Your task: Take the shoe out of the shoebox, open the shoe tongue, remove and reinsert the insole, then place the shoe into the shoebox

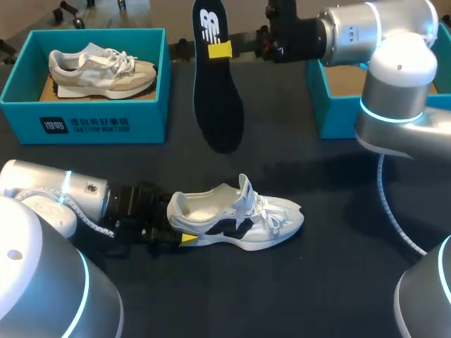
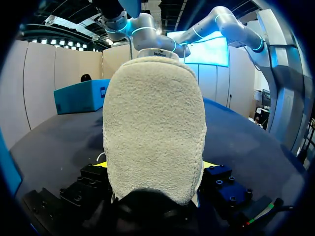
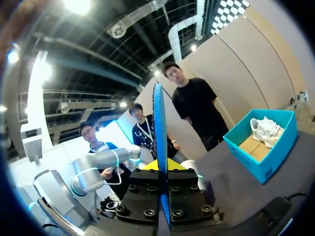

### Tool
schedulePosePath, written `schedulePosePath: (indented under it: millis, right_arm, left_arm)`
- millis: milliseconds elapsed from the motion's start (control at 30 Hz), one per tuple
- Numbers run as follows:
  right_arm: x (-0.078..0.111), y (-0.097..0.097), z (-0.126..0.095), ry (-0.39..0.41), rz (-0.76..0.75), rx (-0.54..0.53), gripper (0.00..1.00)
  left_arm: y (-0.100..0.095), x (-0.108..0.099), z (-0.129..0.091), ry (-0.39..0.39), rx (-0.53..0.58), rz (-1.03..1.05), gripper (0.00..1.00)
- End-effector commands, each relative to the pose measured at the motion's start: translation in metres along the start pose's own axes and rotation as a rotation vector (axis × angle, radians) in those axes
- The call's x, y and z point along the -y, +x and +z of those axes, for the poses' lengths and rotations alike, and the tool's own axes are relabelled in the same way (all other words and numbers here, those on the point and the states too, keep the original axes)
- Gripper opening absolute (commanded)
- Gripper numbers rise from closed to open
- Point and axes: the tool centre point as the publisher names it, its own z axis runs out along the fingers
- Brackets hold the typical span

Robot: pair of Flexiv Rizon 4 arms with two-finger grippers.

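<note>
Left gripper, nearest the lens, is clamped on the heel of the white shoe, which stands on its sole at mid-table with tongue raised, laces slack and a dark emblem on its side. Right gripper pinches the black insole near its upper end, holding it aloft between the left shoebox and the right shoebox. Risk: on reinsertion the hanging free end may buckle or catch the collar, and the heel-only hold could let the shoe pivot.
</note>
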Motion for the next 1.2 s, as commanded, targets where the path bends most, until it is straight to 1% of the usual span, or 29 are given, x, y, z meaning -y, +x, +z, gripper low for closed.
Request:
schedulePosePath:
  millis: [33,267,533,733,867,1033,1200]
  right_arm:
    - [-0.002,0.022,-0.013,0.024,0.021,0.032,0.0]
    - [-0.001,0.044,-0.025,0.041,0.06,0.057,0.0]
    - [0.0,0.072,-0.026,0.057,0.1,0.087,0.0]
    - [0.006,0.102,-0.023,0.064,0.124,0.113,0.0]
    - [0.011,0.122,-0.021,0.042,0.121,0.147,0.0]
    - [0.019,0.136,-0.02,0.041,0.139,0.182,0.0]
    - [0.028,0.147,-0.018,0.036,0.165,0.204,0.0]
  left_arm:
    - [-0.002,-0.003,0.003,-0.005,-0.001,-0.001,0.0]
    - [-0.002,-0.003,0.003,-0.005,-0.001,-0.001,0.0]
    - [-0.002,-0.003,0.003,-0.005,-0.001,-0.001,0.0]
    - [-0.002,-0.003,0.003,-0.005,-0.001,-0.001,0.0]
    - [-0.002,-0.003,0.003,-0.005,-0.001,-0.001,0.0]
    - [-0.002,-0.003,0.003,-0.005,-0.001,-0.001,0.0]
    - [-0.002,-0.003,0.003,-0.005,-0.001,-0.001,0.0]
